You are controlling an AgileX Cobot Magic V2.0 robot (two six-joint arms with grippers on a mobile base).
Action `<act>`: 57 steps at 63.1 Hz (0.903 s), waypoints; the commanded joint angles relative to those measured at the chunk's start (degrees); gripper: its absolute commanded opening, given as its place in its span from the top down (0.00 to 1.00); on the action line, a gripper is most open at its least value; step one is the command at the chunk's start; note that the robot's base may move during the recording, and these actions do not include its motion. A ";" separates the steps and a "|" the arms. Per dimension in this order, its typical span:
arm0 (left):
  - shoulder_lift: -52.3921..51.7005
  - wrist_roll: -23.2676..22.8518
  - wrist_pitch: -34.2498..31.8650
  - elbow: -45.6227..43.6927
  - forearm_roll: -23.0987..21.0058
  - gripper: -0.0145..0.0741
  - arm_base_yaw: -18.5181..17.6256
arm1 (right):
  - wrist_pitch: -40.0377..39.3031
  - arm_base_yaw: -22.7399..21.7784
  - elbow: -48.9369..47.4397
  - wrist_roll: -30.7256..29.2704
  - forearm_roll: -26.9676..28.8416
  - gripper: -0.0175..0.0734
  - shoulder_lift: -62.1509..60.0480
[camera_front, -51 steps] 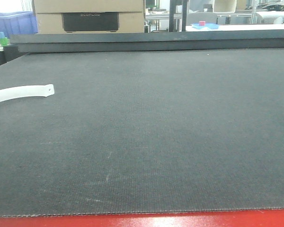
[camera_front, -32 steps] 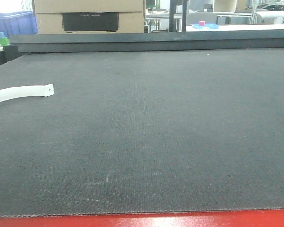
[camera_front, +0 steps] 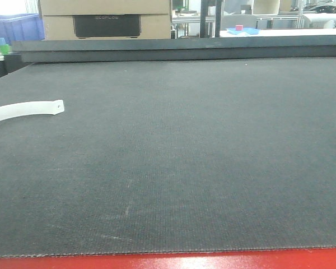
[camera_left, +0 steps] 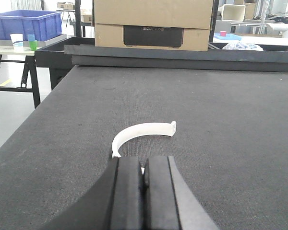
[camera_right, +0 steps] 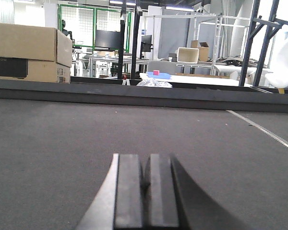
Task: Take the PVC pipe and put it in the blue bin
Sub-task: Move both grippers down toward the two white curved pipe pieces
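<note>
the pvc pipe (camera_front: 25,109), a white curved strip with a small hole at one end, is lying flat on the dark counter (camera_front: 185,168). in the front view it is sitting at about 9 o'clock and running off the left edge of the picture. in the left wrist view it is arching at 12 o'clock, just beyond the left gripper (camera_left: 143,165), from close to the fingertips up and over toward 1 o'clock. i cannot tell whether its near end is touching the fingers.

the left gripper is hanging low over the counter with its two black fingers (camera_left: 129,191) pressed together and gripping nothing. the right gripper (camera_right: 146,165) is likewise sitting fully closed and holding nothing, over bare mat well apart from the pipe.

the blue bin (camera_left: 26,23) is standing far off at 11 o'clock, on a separate table past the counter's far left corner, well apart from the pipe. a green cup (camera_left: 33,45) is standing just in front of it. a cardboard box (camera_left: 153,24) is resting beyond the counter's far edge at 12 o'clock.
</note>
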 commanded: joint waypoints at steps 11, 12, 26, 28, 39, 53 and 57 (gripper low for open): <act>-0.19 0.00 -0.64 0.10 0.11 0.96 0.03 | -1.62 -0.21 0.00 -0.09 -0.36 0.99 -0.17; -0.19 0.00 -0.64 0.10 0.11 0.96 0.03 | -1.62 -0.21 0.00 -0.09 -0.36 0.99 -0.17; -0.19 0.00 -0.65 0.10 0.35 0.96 0.03 | -2.15 -0.21 0.00 -0.09 -0.36 0.99 -0.17; -0.19 0.00 -0.65 0.10 1.92 0.96 0.03 | -2.90 -0.21 0.00 -0.09 -0.36 0.99 -0.17; -0.19 0.00 -0.65 0.10 3.35 0.96 0.03 | -7.16 -0.10 0.00 -0.09 -0.36 0.99 -0.17; -0.19 0.00 -0.65 0.10 3.35 0.96 0.03 | 2.01 -0.10 -4.64 -0.09 -0.36 0.99 -0.17; -0.19 0.00 -0.65 0.10 3.35 0.96 0.03 | 3.20 -0.10 -6.89 -0.20 -0.41 0.99 -0.17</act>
